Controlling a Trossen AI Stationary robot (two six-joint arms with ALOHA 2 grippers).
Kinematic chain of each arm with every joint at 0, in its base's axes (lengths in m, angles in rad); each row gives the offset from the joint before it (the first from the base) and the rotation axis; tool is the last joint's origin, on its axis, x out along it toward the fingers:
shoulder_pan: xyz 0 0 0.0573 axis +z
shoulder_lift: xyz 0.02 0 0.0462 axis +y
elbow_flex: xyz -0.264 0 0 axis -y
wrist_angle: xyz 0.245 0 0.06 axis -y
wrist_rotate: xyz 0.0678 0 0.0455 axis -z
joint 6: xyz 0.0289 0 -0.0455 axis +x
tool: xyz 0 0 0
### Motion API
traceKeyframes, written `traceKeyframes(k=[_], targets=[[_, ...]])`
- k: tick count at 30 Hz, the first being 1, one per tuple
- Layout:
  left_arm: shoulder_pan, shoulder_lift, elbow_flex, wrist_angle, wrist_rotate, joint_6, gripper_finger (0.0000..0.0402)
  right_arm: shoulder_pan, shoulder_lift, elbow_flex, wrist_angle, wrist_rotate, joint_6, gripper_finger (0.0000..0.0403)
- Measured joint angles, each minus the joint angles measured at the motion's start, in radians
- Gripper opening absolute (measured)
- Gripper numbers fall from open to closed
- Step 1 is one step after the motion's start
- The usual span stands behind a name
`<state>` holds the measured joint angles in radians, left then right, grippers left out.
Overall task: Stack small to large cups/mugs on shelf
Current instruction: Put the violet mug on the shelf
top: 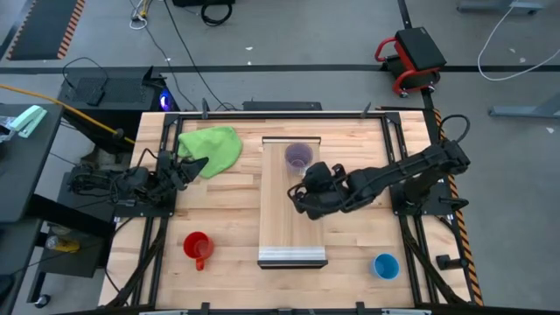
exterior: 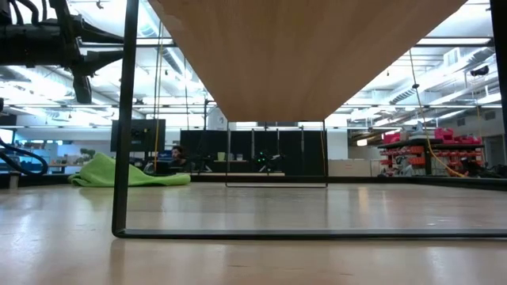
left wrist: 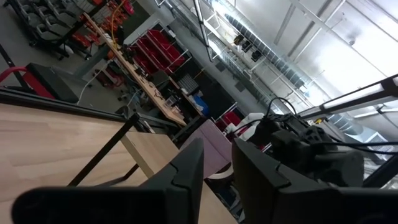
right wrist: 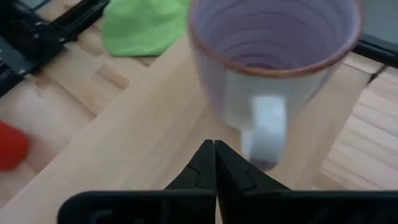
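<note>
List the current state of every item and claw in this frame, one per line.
Purple-lined white mug with handle: upright, empty, on the shelf, ungripped.
Red mug with handle: upright on the tabletop, off the shelf.
Blue handleless cup: upright on the tabletop, off the shelf.
Long light-wood shelf board: carries only the purple-lined white mug.
Green cloth: crumpled.
Right claw: shut, empty, beside the mug's handle.
Left claw: waiting by the cloth.
</note>
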<state>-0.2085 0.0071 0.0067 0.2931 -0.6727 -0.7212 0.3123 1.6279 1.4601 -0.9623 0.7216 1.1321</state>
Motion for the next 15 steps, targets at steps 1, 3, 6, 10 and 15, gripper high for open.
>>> traceKeyframes(k=[1, 3, 6, 10, 15], targets=[[0.0, 0.0, 0.0, 0.0, 0.0, 0.0, 0.009, -0.005, 0.0, 0.0, -0.013, 0.0, 0.012, 0.0001], [0.0, 0.0, 0.0, 0.0, 0.0, 0.0, 0.009, -0.012, 0.0, 0.0, -0.045, 0.0, 0.027, 0.0001], [0.0, 0.0, 0.0, 0.0, 0.0, 0.0, 0.0093, -0.018, 0.0, 0.0, -0.091, 0.0, 0.05, 0.0], [0.0, 0.0, 0.0, 0.0, 0.0, 0.0, 0.0095, -0.03, -0.001, 0.0, -0.113, 0.011, 0.063, 0.0], [0.0, 0.0, 0.0, 0.0, 0.001, 0.0, 0.0091, -0.059, -0.002, 0.0, -0.14, 0.011, 0.075, 0.0]])
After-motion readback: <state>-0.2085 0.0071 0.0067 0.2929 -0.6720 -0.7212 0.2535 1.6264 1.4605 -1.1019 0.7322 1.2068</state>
